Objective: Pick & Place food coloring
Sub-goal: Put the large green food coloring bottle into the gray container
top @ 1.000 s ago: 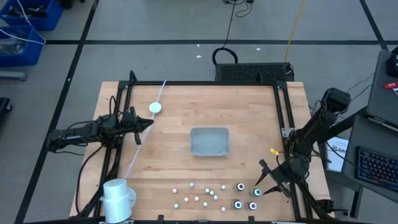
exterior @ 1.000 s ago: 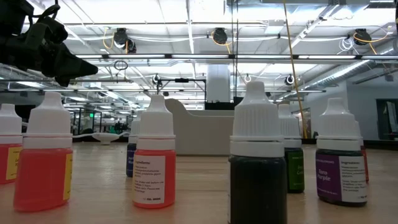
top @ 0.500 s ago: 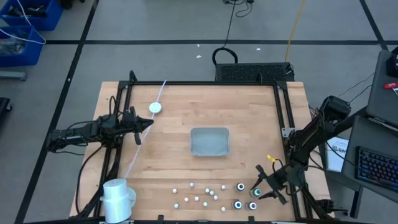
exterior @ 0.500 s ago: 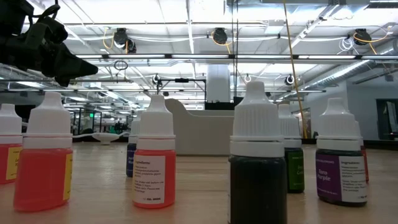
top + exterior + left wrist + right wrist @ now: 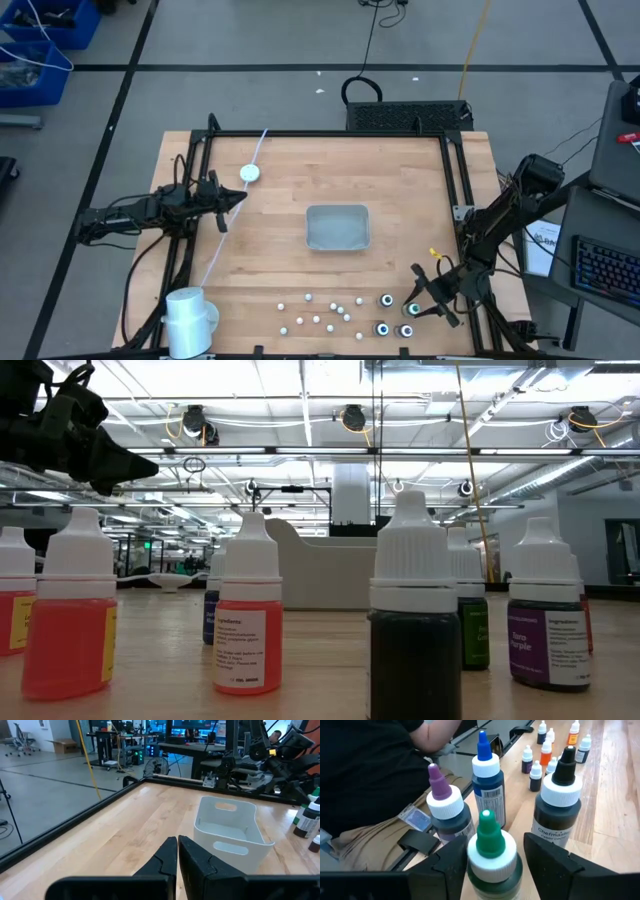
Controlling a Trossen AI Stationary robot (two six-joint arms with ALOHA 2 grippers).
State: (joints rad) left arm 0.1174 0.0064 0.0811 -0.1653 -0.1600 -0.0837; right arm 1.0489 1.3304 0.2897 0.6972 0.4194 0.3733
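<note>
Straddling green-tipped food coloring bottle (image 5: 491,851), right gripper (image 5: 492,857) fingers open; left gripper (image 5: 177,851) fingers closed, empty.

Open-plan robotics lab: wooden surface (image 5: 290,230) on taped concrete floor (image 5: 250,40), exposed ceiling ducts (image 5: 350,450) overhead, equipment desks (image 5: 200,750) beyond it, keyboard (image 5: 600,272) beside it.

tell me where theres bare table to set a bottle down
Bare wood lies between the grey tray and the left gripper, and behind the tray toward the far edge. The near edge is crowded: small bottles and four larger bottles, where the right gripper straddles the green-capped bottle.
</note>
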